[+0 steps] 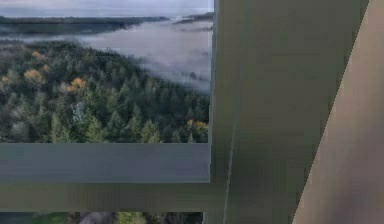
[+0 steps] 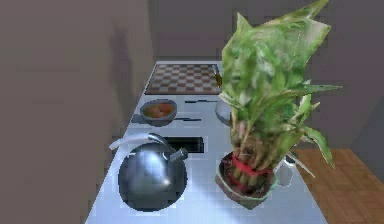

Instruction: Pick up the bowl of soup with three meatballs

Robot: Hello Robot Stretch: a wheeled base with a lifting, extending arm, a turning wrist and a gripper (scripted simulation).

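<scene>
**Bowl (image 2: 158,109) sits beyond the kettle (image 2: 153,175)**

I see the bowl, with orange-brown contents, on the pale counter (image 2: 205,200), behind the steel kettle and apart from it. I cannot count any meatballs. A leafy potted plant (image 2: 262,100) stands just right of the kettle. A chequered board (image 2: 182,77) lies well behind the kettle, past the bowl. I cannot tell the gripper's state or whether it grasps anything.

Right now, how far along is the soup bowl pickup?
Done: the counter lies beside the robot, and a bowl with orange contents sits on it, past the kettle. In hand: the bowl rests on the counter, not yet lifted. Left: reach out, grasp, lift. The meatballs are too small to count.
</scene>
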